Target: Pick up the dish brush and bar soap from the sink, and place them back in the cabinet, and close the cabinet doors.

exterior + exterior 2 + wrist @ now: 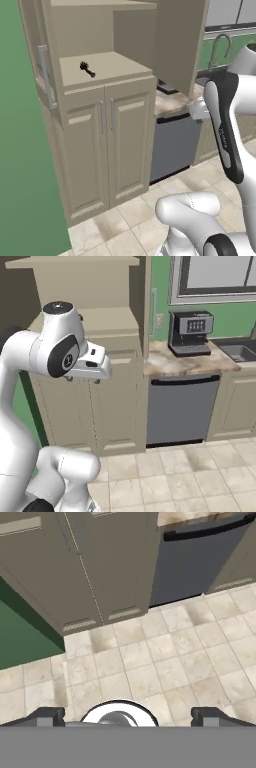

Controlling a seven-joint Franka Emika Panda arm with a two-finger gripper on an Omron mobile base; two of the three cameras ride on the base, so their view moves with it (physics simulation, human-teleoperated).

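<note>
A glossy white arm of rounded segments, with black joint bands and round dark-grey caps.

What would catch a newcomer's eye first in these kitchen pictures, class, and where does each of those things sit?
The big white robot arm fills the foreground, its open gripper pointing down at the tiled floor. Behind it, the tall beige cabinet stands with its upper doors swung open, and the small black dish brush lies on its shelf. Right of it, a grey dishwasher sits below the coffee machine.
</note>
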